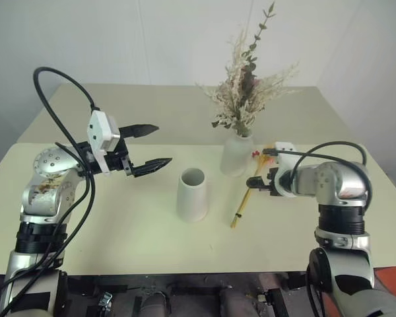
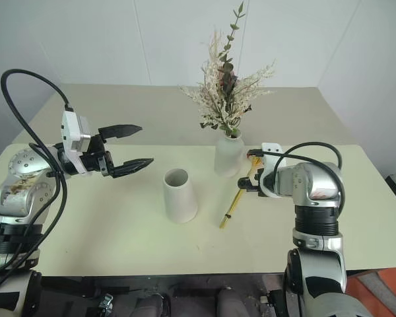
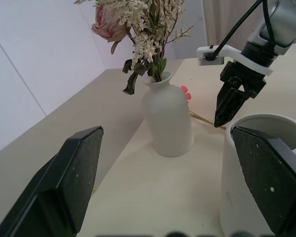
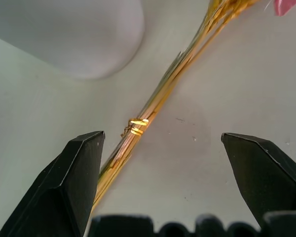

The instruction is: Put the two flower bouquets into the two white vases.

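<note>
One slim yellow-orange stalk bunch (image 4: 153,106) lies flat on the table (image 1: 119,231); the wide-open right pincer (image 4: 160,148) could scrape it aside.

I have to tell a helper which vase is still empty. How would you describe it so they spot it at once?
On the pale table, between the two robot arms, stand two white vases. The empty one is the cone vase nearer the front edge, with a wide open mouth. The bottle vase behind it has a narrow neck and already holds the dried bunch.

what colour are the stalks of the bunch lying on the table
Yellow-orange, bound with a small wire tie. The stalk bunch shows best in the right wrist view, between the open right gripper.
</note>
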